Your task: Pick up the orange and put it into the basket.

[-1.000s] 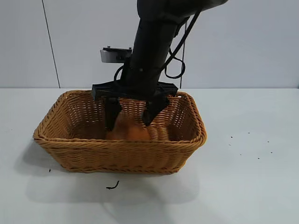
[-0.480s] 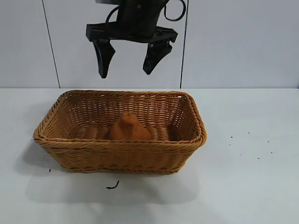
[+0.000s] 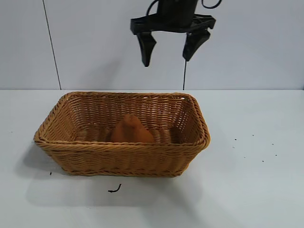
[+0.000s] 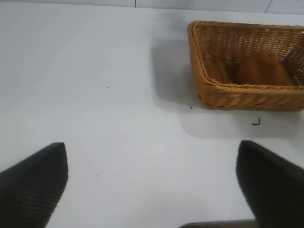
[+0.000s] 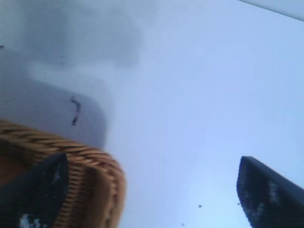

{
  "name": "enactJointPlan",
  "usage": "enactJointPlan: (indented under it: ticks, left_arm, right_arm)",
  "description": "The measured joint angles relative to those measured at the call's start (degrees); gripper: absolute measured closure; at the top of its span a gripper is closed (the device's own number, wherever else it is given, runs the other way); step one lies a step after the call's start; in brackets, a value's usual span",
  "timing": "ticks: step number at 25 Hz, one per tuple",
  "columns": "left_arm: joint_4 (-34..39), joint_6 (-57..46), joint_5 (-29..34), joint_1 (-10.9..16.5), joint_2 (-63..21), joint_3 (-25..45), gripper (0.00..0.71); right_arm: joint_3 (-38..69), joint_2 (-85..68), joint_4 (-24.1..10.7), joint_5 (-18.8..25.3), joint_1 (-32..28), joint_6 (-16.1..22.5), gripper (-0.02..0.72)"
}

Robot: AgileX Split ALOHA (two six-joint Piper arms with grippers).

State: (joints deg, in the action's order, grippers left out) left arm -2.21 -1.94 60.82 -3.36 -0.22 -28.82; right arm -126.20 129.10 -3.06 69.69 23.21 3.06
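There is one basket [image 3: 121, 156] and one orange [image 3: 131, 131]. There is one table [image 3: 251, 190]. Two grippers are visible, the right gripper [image 3: 168, 50] and the left gripper [image 4: 152, 180], each with two fingers.

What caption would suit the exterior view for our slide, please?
Open right end effector hangs above the basket, with the orange lying inside.

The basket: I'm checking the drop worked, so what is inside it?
Inside the basket sits the orange, knob upward, near the front wall, which hides its underside. The right pincer hangs open above, empty.
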Motion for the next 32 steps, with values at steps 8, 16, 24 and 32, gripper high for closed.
enactJointPlan:
  ticks: [8,16,24,32]
  left_arm:
    - [0.0,0.0,0.0,0.0,0.0,0.0,0.018]
    - [0.0,0.0,0.0,0.0,0.0,0.0,0.018]
    - [0.0,0.0,0.0,0.0,0.0,0.0,0.018]
    - [0.0,0.0,0.0,0.0,0.0,0.0,0.018]
  right_arm:
    - [0.0,0.0,-0.9,0.1,-13.1,0.0,0.013]
    - [1.0,-0.4,0.3,0.0,-18.9,-0.1,0.013]
    - [16.0,-8.8,2.0,-0.1,-18.4,-2.4,0.010]
    - [41.0,-27.8,2.4,-0.1,-18.2,-2.6,0.008]
